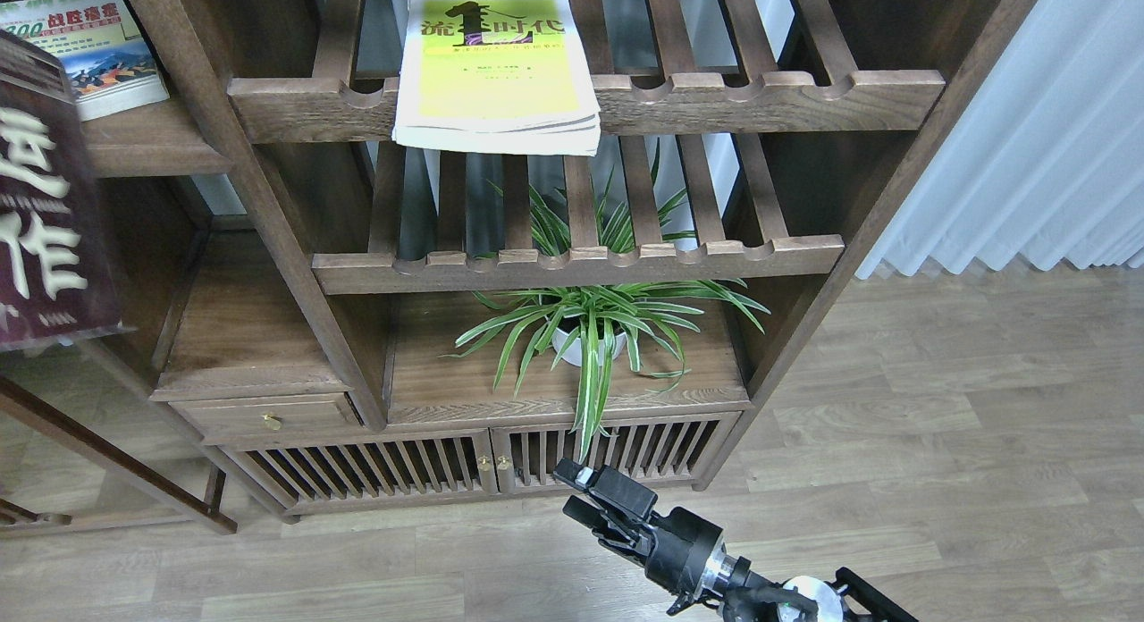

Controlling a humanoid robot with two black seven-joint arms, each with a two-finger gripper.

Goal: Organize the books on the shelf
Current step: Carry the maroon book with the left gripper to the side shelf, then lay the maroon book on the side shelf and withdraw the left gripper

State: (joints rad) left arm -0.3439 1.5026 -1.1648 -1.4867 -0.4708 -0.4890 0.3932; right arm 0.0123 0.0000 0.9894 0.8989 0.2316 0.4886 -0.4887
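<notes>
The yellow-green book (497, 68) lies flat on the upper slatted rack, its near edge hanging over the notched front rail. The white "300" book (85, 50) lies on the flat dark-brown shelf (152, 144) at the top left. The thick dark maroon book (45, 211) with large white characters fills the left edge, close to the camera and tilted, in front of that shelf; what holds it is hidden. My left gripper is out of view. My right gripper (576, 497) is low at the bottom centre, above the floor, with its fingers slightly apart and empty.
A second slatted rack (572, 264) sits below the first. A potted spider plant (590, 336) stands on the cabinet top (429, 372) under it. A small drawer (268, 418) and slatted doors (402, 470) are below. A white curtain (1028, 130) hangs at the right above the wood floor.
</notes>
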